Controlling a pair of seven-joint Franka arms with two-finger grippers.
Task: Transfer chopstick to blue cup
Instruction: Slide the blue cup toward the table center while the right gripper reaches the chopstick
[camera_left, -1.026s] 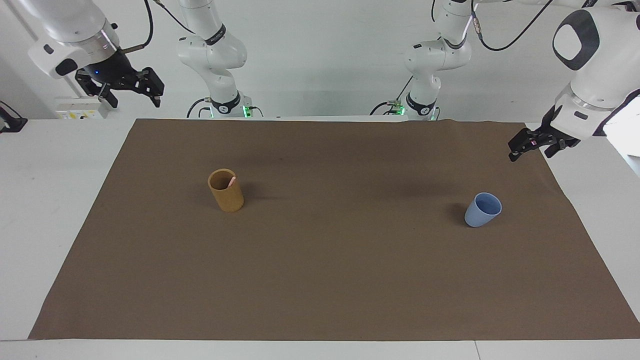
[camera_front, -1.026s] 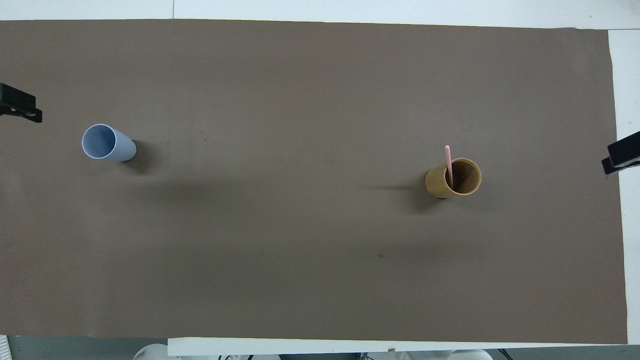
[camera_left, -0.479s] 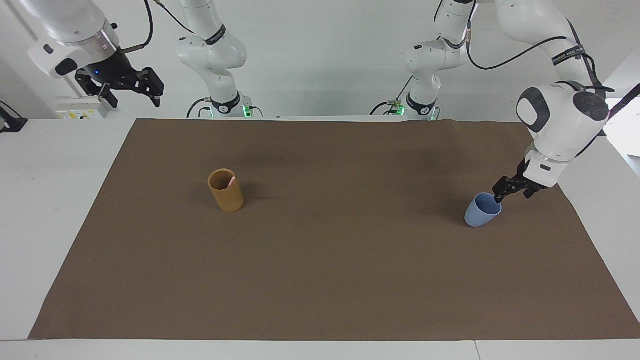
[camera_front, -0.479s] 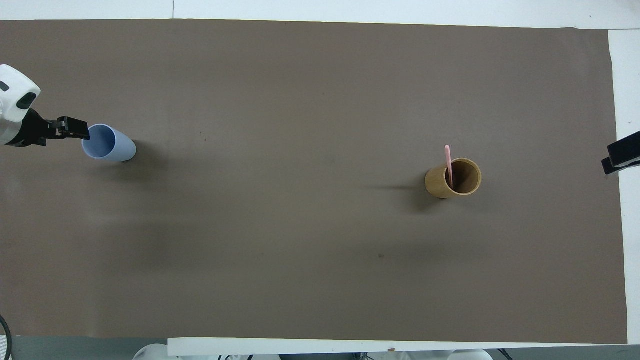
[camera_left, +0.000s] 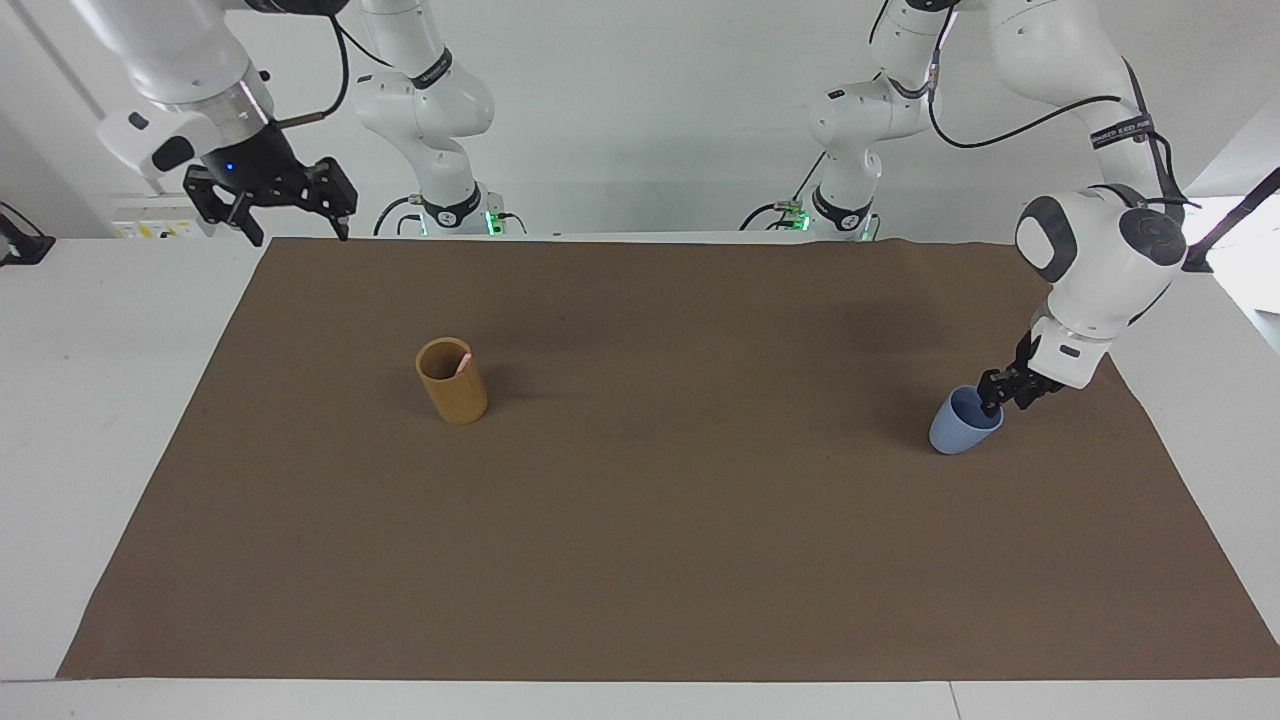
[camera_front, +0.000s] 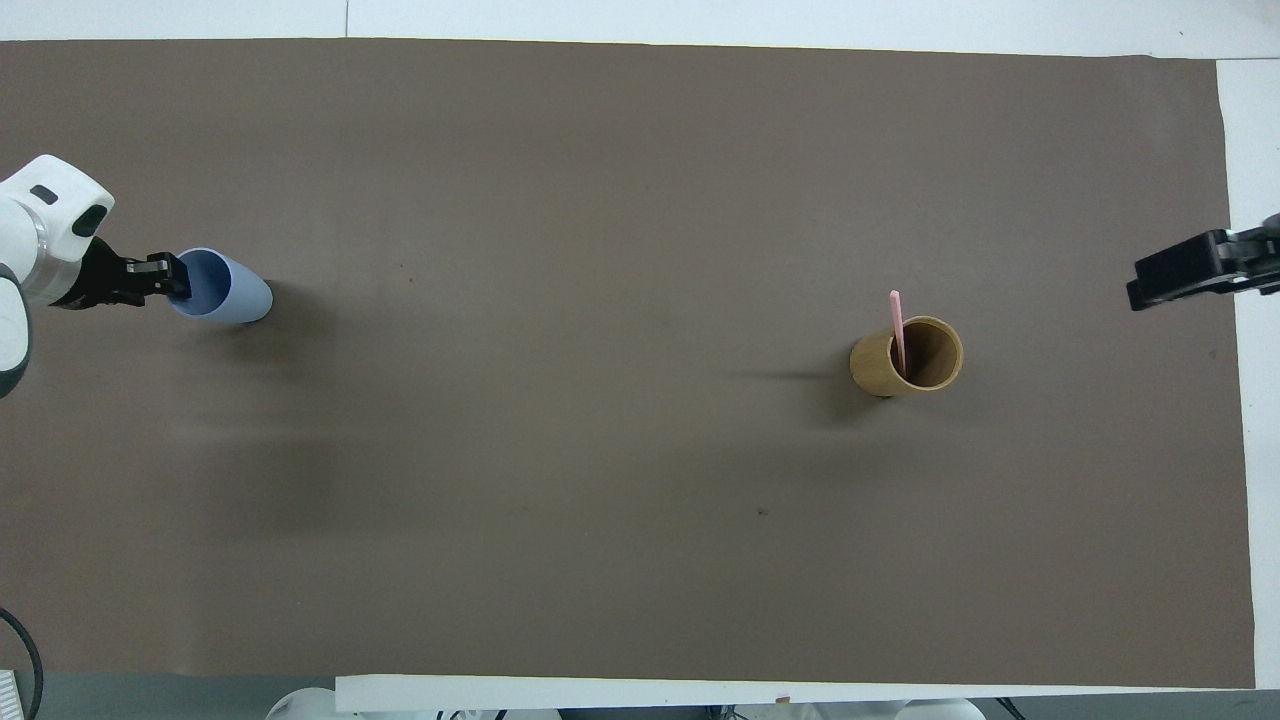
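The pale pink chopstick (camera_left: 463, 365) (camera_front: 896, 325) stands tilted in a tan cup (camera_left: 452, 392) (camera_front: 905, 362) toward the right arm's end of the mat. The blue cup (camera_left: 958, 430) (camera_front: 228, 296) stands upright toward the left arm's end. My left gripper (camera_left: 996, 396) (camera_front: 168, 284) is down at the cup's rim, on the side toward the left arm's end of the table. Whether it grips the rim I cannot see. My right gripper (camera_left: 295, 230) (camera_front: 1185, 280) hangs open and empty, high over the mat's edge at the right arm's end, well away from the tan cup.
A brown mat (camera_left: 640, 560) (camera_front: 600, 520) covers most of the white table (camera_left: 120, 400). Only the two cups stand on it. The arms' bases (camera_left: 450, 215) are at the table's edge nearest the robots.
My left gripper came down from over the mat's edge to the blue cup's rim. My right gripper moved a little inward toward the mat. Cups and chopstick have not moved.
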